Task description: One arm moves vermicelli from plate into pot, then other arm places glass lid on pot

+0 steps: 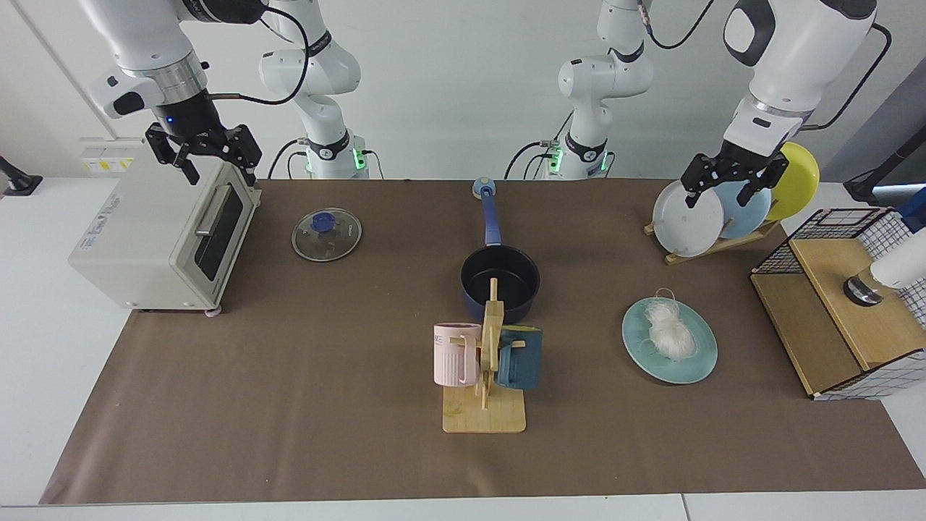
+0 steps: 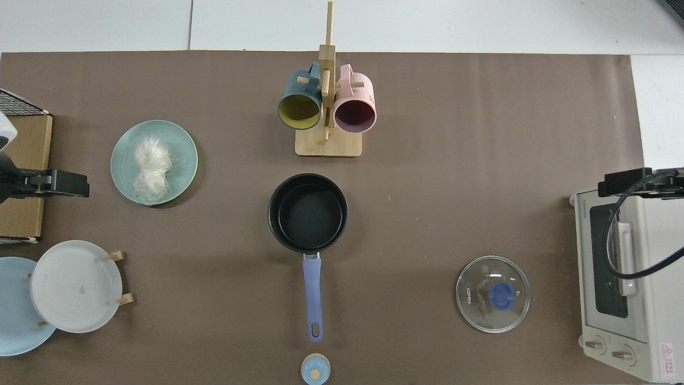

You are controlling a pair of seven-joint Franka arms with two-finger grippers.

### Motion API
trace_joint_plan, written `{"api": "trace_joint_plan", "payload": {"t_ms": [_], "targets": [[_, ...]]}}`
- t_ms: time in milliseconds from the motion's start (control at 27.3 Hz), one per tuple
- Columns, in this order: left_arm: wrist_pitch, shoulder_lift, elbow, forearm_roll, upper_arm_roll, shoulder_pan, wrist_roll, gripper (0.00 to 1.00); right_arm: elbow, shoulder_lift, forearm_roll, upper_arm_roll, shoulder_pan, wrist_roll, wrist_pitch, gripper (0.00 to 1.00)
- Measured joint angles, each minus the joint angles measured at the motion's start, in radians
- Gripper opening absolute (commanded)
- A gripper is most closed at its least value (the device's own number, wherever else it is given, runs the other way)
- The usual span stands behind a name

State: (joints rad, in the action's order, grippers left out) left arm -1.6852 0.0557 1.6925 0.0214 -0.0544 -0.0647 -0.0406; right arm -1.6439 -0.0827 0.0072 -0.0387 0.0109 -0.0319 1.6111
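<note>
The left gripper hangs spread open above the plate rack; the right gripper — also spread — hovers over the toaster oven. On the brown mat, vermicelli lies on the teal plate; the pot stands mid-table, empty, the glass lid well apart — white walls behind.

A toaster oven, a mug tree with two mugs, and racked plates sit around.

A brown mat covers the white table. On it rest the pot, glass lid, teal plate, mug rack and toaster oven, all below both grippers' raised jaws.
</note>
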Motion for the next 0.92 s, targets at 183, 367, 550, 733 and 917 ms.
{"api": "trace_joint_plan", "payload": {"t_ms": [183,367,550,733,917], "targets": [[0.0,0.0,0.0,0.0,0.0,0.0,0.0,1.0,0.0,0.0,0.0,0.0,0.0,0.0,0.0,1.0],[0.0,0.0,0.0,0.0,0.0,0.0,0.0,1.0,0.0,0.0,0.0,0.001,0.0,0.0,0.0,1.0],[0.0,0.0,0.0,0.0,0.0,0.0,0.0,1.0,-0.002,0.0,0.0,0.003,-0.001,0.0,0.0,1.0],[0.0,0.0,0.0,0.0,0.0,0.0,0.0,1.0,-0.016,0.0,0.0,0.009,-0.005,0.0,0.0,1.0],[0.0,0.0,0.0,0.0,0.0,0.0,0.0,1.0,-0.045,0.001,0.0,0.019,-0.005,0.0,0.0,1.0]]}}
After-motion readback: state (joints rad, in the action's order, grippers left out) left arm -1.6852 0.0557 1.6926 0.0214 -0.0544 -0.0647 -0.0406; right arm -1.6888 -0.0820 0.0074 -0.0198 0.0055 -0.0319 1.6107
